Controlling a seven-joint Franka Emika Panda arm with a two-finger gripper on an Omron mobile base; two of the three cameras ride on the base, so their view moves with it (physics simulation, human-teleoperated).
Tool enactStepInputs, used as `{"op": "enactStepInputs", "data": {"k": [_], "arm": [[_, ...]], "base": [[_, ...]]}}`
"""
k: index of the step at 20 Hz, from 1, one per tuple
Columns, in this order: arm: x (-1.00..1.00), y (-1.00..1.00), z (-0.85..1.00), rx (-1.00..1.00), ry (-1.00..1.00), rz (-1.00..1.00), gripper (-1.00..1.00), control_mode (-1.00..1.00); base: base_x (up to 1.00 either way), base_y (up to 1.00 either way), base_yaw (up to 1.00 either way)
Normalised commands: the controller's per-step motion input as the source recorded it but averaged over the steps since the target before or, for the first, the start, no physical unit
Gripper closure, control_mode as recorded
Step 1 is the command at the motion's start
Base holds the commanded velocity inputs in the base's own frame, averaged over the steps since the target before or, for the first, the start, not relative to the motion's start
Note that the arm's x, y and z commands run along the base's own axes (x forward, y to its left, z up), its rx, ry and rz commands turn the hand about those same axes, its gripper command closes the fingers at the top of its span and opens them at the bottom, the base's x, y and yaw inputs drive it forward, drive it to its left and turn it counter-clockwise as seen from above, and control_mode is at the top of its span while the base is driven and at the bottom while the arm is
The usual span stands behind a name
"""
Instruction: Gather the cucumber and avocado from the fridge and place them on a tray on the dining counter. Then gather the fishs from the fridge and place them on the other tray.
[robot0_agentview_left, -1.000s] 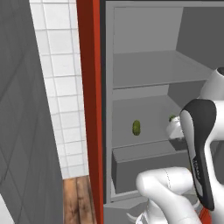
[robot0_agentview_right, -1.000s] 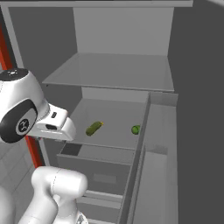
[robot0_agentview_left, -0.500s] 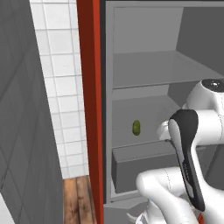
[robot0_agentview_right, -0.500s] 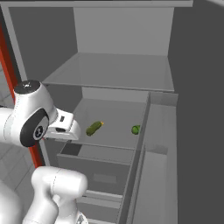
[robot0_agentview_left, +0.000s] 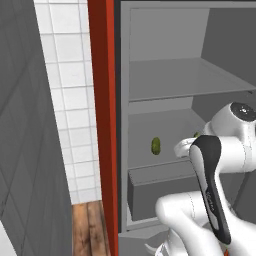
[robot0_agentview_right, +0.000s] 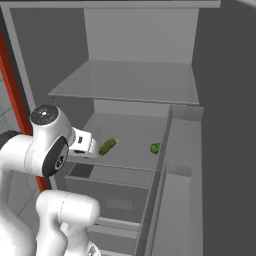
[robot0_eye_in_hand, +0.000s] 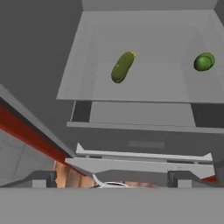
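Note:
A green cucumber (robot0_eye_in_hand: 122, 66) lies on the fridge's middle shelf (robot0_eye_in_hand: 144, 89), left of a round green avocado (robot0_eye_in_hand: 203, 61). The right base view shows the cucumber (robot0_agentview_right: 107, 146) and the avocado (robot0_agentview_right: 155, 148) on that same shelf. My gripper (robot0_agentview_right: 91, 148) hovers at the shelf's front left, just short of the cucumber, touching nothing. It is open, with its fingertips (robot0_eye_in_hand: 41, 178) spread wide and nothing between them. From the left base view the cucumber (robot0_agentview_left: 156, 145) looks end-on, and the avocado (robot0_agentview_left: 196, 134) peeks out past my arm. The trays and the fish are out of view.
A bare upper shelf (robot0_agentview_right: 125, 82) hangs above the middle one. Below it sits a closed grey drawer (robot0_agentview_right: 115, 202). The red fridge door edge (robot0_agentview_left: 102, 125) stands at the left, next to a white tiled wall (robot0_agentview_left: 67, 100) and wooden floor (robot0_agentview_left: 87, 230).
My arm has folded lower, and the hand has moved a little forward and right toward the cucumber. The gripper stays open. The cucumber and avocado have not moved.

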Motion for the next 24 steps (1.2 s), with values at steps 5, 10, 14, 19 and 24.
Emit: {"op": "enactStepInputs", "data": {"k": [5, 10, 14, 19, 24], "arm": [[0.40, 0.00, -0.20, 0.00, -0.05, 0.00, -1.00, -1.00], [0.27, 0.00, -0.32, 0.00, -0.07, 0.00, -1.00, -1.00], [0.31, 0.00, -0.25, 0.00, -0.01, 0.00, -1.00, -1.00], [0.24, 0.00, -0.23, 0.00, -0.02, 0.00, -1.00, -1.00], [0.55, 0.02, -0.15, 0.00, 0.00, 0.00, -1.00, -1.00]], "base": [[0.00, 0.00, 0.00], [0.00, 0.00, 0.00], [0.00, 0.00, 0.00], [0.00, 0.00, 0.00], [0.00, 0.00, 0.00]]}}
